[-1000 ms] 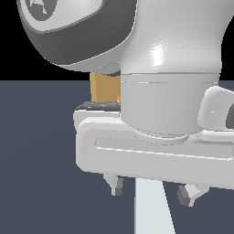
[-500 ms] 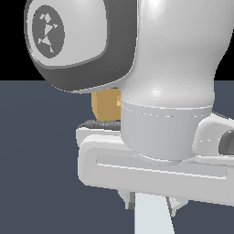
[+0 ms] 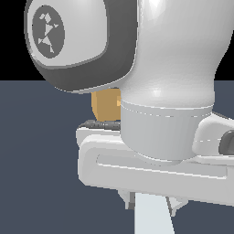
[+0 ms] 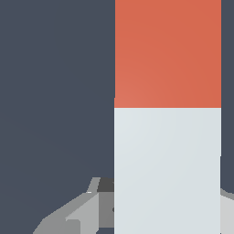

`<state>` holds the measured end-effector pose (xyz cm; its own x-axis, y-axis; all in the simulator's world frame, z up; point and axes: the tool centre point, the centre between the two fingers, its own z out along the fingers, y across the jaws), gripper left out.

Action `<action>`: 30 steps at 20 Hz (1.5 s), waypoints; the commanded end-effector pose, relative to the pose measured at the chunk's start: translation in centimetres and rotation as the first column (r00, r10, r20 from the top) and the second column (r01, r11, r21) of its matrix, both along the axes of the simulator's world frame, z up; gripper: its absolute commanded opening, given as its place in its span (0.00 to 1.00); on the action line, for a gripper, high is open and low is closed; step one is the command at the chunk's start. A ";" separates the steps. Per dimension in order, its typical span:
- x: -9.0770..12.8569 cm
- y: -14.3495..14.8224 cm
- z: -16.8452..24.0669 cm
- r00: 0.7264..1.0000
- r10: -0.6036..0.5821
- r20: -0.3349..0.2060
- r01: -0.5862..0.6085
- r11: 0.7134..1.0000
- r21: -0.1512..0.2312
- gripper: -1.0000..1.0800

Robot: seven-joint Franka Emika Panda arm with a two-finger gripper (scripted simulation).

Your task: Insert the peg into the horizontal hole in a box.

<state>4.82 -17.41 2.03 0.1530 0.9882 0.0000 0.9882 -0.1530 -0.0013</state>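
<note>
The peg (image 4: 167,137) fills the wrist view, a white bar with an orange-red end (image 4: 167,52). In the exterior view only its white part (image 3: 153,217) shows, below the hand. My gripper (image 3: 153,204) is down over it, one finger (image 3: 130,201) pressed to each side, shut on the peg. In the wrist view, the gripper (image 4: 160,212) shows a grey finger (image 4: 87,212) at the peg's edge. The tan box (image 3: 106,106) stands behind the arm, mostly covered by it. Its horizontal hole is hidden.
The big white and grey arm housing (image 3: 151,68) blocks most of the exterior view. A dark blue-grey floor (image 3: 36,160) lies all around.
The hand has come down a little over the peg. The fingers, spread wide a second ago, have drawn in against the peg's sides.
</note>
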 end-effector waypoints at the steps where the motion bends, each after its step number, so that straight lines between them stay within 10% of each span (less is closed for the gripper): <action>1: 0.1 0.2 0.1 1.000 0.004 0.001 -0.004 1.000 0.000 0.00; 9: 1.8 6.0 1.8 0.994 0.108 0.001 -0.108 0.994 -0.001 0.00; 21: 3.3 23.5 6.8 0.916 0.402 0.001 -0.402 0.916 -0.002 0.00; 30: 3.0 26.8 7.7 0.891 0.453 0.001 -0.453 0.891 -0.001 0.00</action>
<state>7.68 9.41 9.44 -0.3119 0.9501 0.0008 0.9501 0.3119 -0.0035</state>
